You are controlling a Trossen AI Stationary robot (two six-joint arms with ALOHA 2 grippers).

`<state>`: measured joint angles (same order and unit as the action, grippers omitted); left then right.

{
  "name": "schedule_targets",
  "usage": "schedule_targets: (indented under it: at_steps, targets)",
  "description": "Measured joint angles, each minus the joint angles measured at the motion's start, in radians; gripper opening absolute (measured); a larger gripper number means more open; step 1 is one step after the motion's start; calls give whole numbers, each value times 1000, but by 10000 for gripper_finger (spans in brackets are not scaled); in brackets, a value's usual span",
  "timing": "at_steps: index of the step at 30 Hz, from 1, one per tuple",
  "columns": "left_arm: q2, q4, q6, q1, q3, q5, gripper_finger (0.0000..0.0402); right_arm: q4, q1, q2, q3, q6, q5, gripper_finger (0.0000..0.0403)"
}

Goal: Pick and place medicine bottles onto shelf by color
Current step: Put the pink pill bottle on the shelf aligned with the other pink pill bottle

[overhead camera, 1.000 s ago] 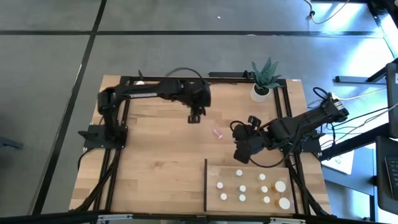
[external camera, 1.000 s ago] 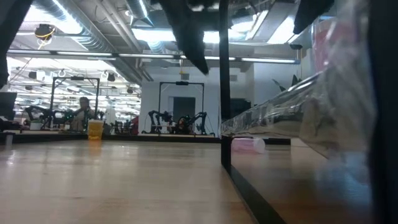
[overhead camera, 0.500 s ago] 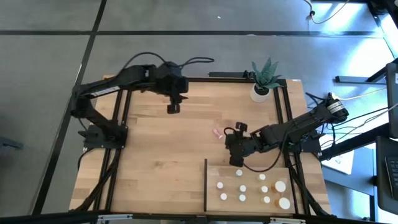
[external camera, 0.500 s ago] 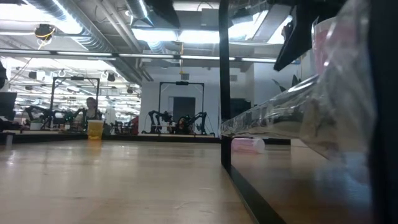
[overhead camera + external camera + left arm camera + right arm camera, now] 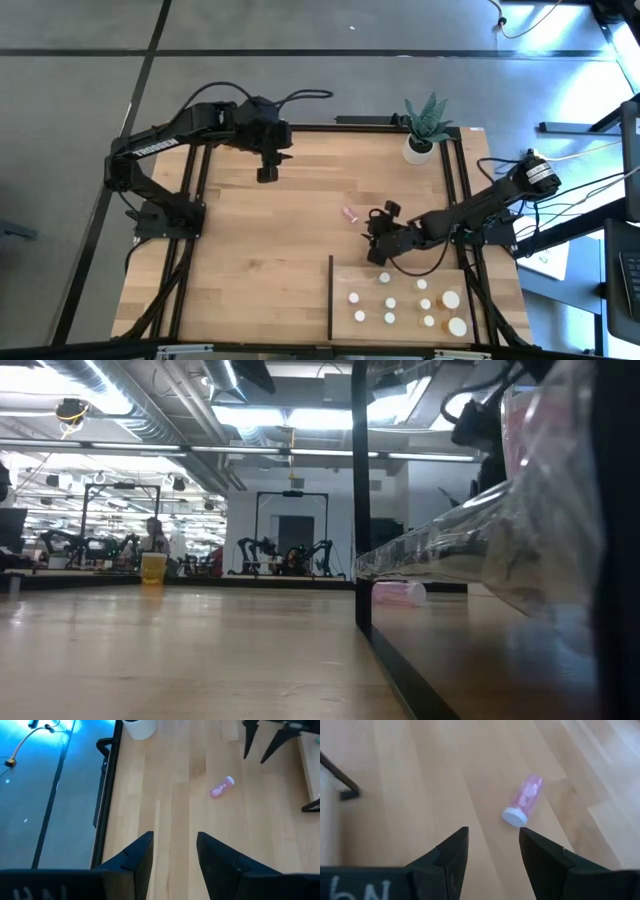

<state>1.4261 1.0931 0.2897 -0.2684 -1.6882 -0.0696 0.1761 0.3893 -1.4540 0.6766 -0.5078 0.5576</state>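
Pale plank tabletop (image 5: 260, 250) fills the black frame, with a potted plant (image 5: 424, 128) at the far edge and the small light-wood shelf (image 5: 400, 318) at the near right, where about ten white-capped bottles already stand in rows. One pink medicine bottle (image 5: 523, 800) lies on its side on the bare planks, well apart from the shelf. The right gripper (image 5: 490, 852) hangs just short of it, fingers parted with a modest gap and nothing between them, the bottle's white cap pointing toward that gap. The left gripper (image 5: 172, 852) waits over the far left part of the table, likewise part-open and empty, well away from the bottle. Being round and lying flat, the bottle looks ready to roll; if one finger touches it first, I'd expect it to skitter off. The gap also seems barely wider than the bottle, so a slightly skewed descent could land a fingertip on top of it.
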Motion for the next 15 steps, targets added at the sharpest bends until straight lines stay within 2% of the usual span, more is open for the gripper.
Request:
schedule_targets:
  at_steps: [11, 15]
  targets:
    - [0, -1, -2, 0, 0, 0, 143, -342, -1, 0, -204, 75, 43, 178]
    - [0, -1, -3, 0, 0, 0, 143, -394, -1, -7, -242, 71, 81, 178]
